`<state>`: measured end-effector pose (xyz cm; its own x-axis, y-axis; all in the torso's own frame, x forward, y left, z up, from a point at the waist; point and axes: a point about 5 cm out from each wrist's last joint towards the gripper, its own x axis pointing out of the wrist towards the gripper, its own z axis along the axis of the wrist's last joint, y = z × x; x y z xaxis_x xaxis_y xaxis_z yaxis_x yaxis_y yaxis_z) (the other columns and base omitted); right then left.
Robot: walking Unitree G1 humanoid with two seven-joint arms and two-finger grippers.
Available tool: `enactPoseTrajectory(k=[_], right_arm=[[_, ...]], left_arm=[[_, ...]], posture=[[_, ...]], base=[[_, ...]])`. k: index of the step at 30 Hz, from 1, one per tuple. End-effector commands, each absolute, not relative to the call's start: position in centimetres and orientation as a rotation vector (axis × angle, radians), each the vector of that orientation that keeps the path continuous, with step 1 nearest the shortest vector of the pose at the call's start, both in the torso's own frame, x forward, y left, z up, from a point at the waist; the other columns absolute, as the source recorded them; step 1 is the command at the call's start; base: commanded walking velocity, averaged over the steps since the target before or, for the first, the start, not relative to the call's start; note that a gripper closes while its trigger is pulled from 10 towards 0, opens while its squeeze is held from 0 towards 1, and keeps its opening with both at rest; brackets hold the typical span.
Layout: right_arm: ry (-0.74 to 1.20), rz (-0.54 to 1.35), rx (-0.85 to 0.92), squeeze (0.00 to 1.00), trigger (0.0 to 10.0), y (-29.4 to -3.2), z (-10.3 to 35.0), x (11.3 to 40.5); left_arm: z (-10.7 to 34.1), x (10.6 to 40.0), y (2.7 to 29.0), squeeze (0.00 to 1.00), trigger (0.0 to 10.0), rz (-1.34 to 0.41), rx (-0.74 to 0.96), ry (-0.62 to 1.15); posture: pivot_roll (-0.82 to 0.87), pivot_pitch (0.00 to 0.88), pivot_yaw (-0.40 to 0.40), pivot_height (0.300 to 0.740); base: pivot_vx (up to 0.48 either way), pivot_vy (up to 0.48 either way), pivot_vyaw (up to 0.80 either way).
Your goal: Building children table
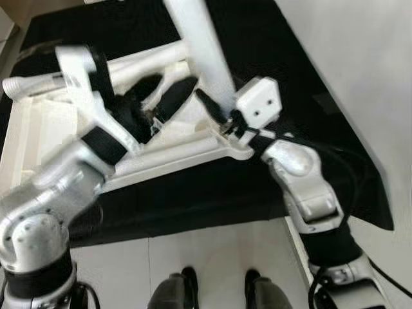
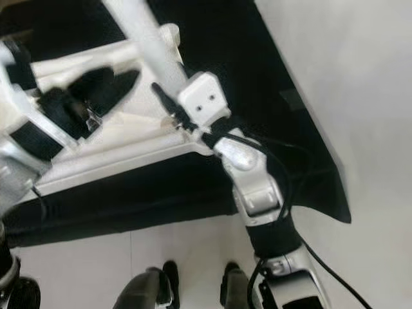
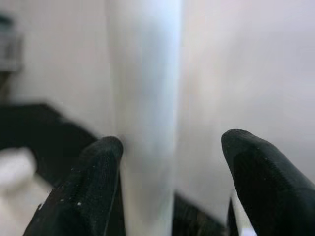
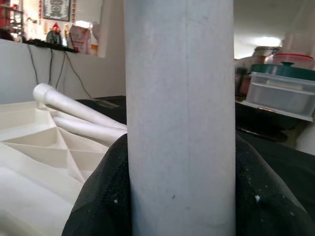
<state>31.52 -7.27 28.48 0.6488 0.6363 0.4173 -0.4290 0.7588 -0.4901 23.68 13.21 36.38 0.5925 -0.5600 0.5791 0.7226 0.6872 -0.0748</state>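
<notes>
Standing over a black cloth (image 1: 193,193) spread on a table, I look down at a white plastic tabletop (image 1: 38,129) lying upside down, its ribbed underside facing me. It fills the 9 to 11 o'clock part of my head view. One table leg (image 1: 203,51) stands upright at the tabletop's near corner, rising toward 12 o'clock. My right gripper (image 1: 215,112) reaches in from 4 o'clock and is clamped around that leg low down; in the right wrist view the leg (image 4: 179,118) sits tight between my two black fingers (image 4: 98,201), touching both. My left gripper (image 1: 161,96) comes in from 8 o'clock and hangs just beside the same leg, on its 9 o'clock side. Its fingers (image 3: 83,187) are spread apart, one close against the leg (image 3: 145,118) and the other clear of it; I cannot tell whether the near one touches. Two loose legs (image 4: 78,115) lie side by side on the tabletop's far edge, toward 10 o'clock. Behind, at 3 o'clock in the right wrist view, stands a clear storage box (image 4: 280,91) with a green lid. My own feet (image 1: 187,290) show at 6 o'clock on the floor.
</notes>
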Motion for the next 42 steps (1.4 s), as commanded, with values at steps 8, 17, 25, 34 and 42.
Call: enactPoseTrajectory(k=[8, 17, 25, 34, 42], right_arm=[[-0.680, 0.737, -0.331, 0.00, 10.0, -4.8, 28.9, 30.1], [-0.676, 0.757, -0.358, 0.00, 10.0, -4.8, 28.4, 30.3], [-0.549, 0.752, -0.450, 0.00, 10.0, -5.1, 26.9, 31.5], [-0.333, 0.807, -0.430, 1.00, 10.0, -4.7, 25.6, 32.9], [-0.241, 0.806, -0.220, 0.00, 10.0, -2.5, 26.4, 33.5]], left_arm=[[39.2, 24.9, 12.9, 0.00, 10.0, -0.766, -0.260, -0.709], [40.9, 27.0, 13.7, 0.00, 0.0, -0.653, -0.271, -0.744], [40.7, 26.8, 13.1, 0.00, 0.0, -0.747, -0.241, -0.723], [38.8, 26.4, 10.6, 0.00, 0.0, -0.976, -0.218, -0.633], [37.5, 27.8, 8.5, 0.00, 0.0, -1.060, -0.242, -0.579]], posture=[[0.01, 0.163, 0.115, 0.740], [0.00, 0.148, 0.118, 0.740], [0.01, 0.140, 0.111, 0.740], [0.01, 0.141, 0.102, 0.740], [0.00, 0.142, 0.105, 0.740]], base=[[0.000, 0.000, 0.00], [0.000, 0.000, 0.00], [0.000, 0.000, 0.00], [0.000, 0.000, 0.00], [0.000, 0.000, 0.00]])
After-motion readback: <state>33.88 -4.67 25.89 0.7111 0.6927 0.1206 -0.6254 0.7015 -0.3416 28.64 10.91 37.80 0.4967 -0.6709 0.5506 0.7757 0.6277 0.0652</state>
